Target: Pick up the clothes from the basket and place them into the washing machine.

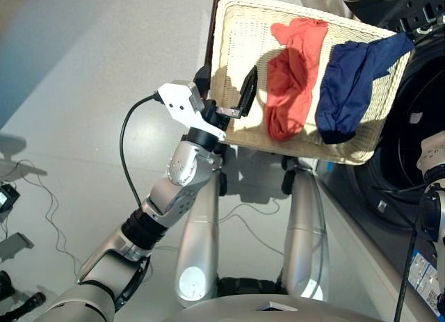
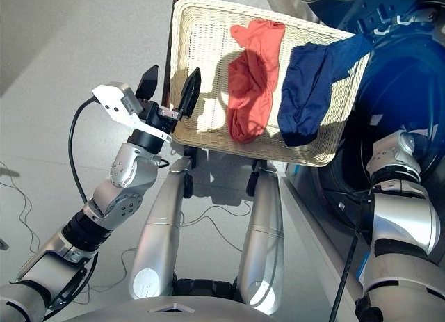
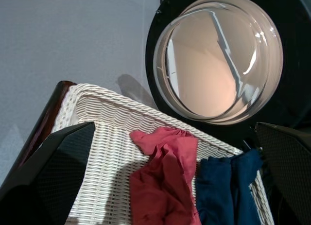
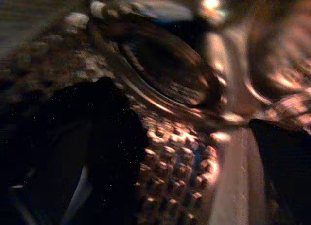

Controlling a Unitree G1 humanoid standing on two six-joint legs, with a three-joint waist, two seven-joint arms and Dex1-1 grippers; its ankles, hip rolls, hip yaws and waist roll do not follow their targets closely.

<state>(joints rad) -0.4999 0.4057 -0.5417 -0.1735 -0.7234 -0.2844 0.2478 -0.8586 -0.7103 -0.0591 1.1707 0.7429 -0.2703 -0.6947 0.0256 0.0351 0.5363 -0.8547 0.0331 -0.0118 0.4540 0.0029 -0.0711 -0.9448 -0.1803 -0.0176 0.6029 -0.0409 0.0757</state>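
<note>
So far we count two garments in the basket (image 1: pixel 233 30) — the red one (image 1: pixel 292 78) lying mid-tray, the navy one (image 1: pixel 354 82) beside it, its upper end draped over the rim on the washer's side. They lie just beside each other, perhaps touching. We see no black garment in the basket; whether it sits in the drum we cannot tell, though the right wrist view, dim as it is, shows a dark mass against perforated metal that may be the drum's inside. Our judgement: roughly a third done at best, two pieces left.

Washer (image 1: pixel 410 148) stands just past the basket on our right, its drum hole dark; the glass door (image 3: pixel 218 57) shows swung open in the left wrist view.

Left gripper (image 2: pixel 170 92) is raised at the basket's left rim, forearm bent up from the elbow, fingers spread wide with the rim between them — nothing in its grasp, red garment nearest.

Right arm reaches toward the drum hole; its forearm shows, and the right wrist view shows that claw's fingers apart.
</note>
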